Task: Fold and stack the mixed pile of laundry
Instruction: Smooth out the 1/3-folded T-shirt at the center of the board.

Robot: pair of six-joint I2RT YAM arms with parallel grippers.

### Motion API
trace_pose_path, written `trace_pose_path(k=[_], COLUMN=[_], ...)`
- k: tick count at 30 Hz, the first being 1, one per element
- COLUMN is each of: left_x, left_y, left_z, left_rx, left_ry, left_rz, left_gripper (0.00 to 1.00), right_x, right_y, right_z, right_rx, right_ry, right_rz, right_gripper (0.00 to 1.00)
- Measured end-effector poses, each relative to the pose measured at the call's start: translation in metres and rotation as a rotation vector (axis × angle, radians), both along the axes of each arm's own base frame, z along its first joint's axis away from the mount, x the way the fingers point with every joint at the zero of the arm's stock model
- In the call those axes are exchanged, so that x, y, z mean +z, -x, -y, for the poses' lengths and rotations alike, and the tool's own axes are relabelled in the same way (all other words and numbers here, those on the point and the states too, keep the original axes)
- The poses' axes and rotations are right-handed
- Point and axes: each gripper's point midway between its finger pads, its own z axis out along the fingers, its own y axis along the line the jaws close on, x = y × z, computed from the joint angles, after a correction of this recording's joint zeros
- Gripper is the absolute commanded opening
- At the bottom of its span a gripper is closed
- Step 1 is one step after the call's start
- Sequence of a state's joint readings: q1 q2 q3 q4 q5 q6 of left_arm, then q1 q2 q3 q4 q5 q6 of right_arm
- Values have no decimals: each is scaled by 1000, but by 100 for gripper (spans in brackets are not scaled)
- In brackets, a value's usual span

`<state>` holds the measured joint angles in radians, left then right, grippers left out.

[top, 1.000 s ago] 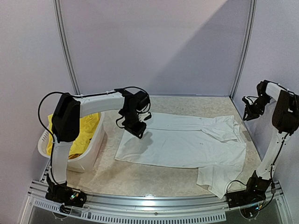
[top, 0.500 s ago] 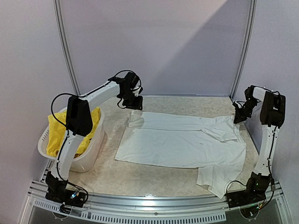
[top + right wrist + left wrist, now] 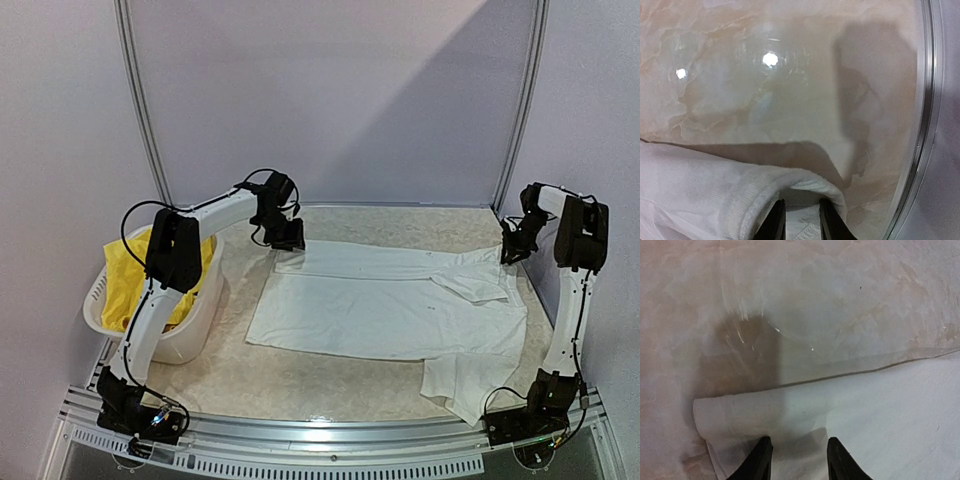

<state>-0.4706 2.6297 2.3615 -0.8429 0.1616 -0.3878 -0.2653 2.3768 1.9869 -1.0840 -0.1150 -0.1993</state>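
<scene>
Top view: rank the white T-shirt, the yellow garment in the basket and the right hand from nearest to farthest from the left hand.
1. White T-shirt: its far-left corner lies right at the left hand.
2. Yellow garment: in the basket, at the left edge.
3. Right hand: far across, at the shirt's right end.

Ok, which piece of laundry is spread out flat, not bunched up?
The white T-shirt, lying flat on the table. The only other piece in view, the yellow one, is crumpled in the basket at the left.
</scene>
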Motion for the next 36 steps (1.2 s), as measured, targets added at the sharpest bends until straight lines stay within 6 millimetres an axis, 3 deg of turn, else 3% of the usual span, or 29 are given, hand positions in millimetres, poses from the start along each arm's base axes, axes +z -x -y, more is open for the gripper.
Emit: trace_pose_path(k=[5, 8, 10, 15, 17, 19, 25, 28, 32, 36], left_x=[0, 1, 4, 23, 36, 51, 105, 124, 134, 129], left_y=[-3, -4, -4, -8, -7, -3, 25, 50, 82, 104], left_z=[0, 0, -1, -2, 0, 2, 22, 40, 63, 81], left_rx=[9, 8, 9, 9, -3, -21, -100, -153, -220, -270], left_ry=[13, 15, 15, 21, 26, 28, 46, 53, 48, 28], left_rz=[8, 15, 21, 57, 80, 104, 185, 209, 227, 221], left_gripper=[39, 40, 40, 40, 40, 40, 39, 40, 40, 39], right_x=[3, 11, 28, 94, 112, 121, 101, 85, 70, 62], right_y=[1, 16, 22, 25, 29, 42, 99, 118, 124, 110], right_z=[1, -1, -1, -8, -21, -49, -155, -184, -183, -168], right_rx=[-36, -49, -53, -36, 13, 121, 573, 725, 789, 779], right_ry=[4, 5, 11, 23, 2, -28, -60, -45, 30, 137], right_rz=[5, -1, 17, 152, 203, 231, 179, 138, 108, 117], right_gripper=[29, 31, 31, 32, 29, 26, 25, 29, 31, 32])
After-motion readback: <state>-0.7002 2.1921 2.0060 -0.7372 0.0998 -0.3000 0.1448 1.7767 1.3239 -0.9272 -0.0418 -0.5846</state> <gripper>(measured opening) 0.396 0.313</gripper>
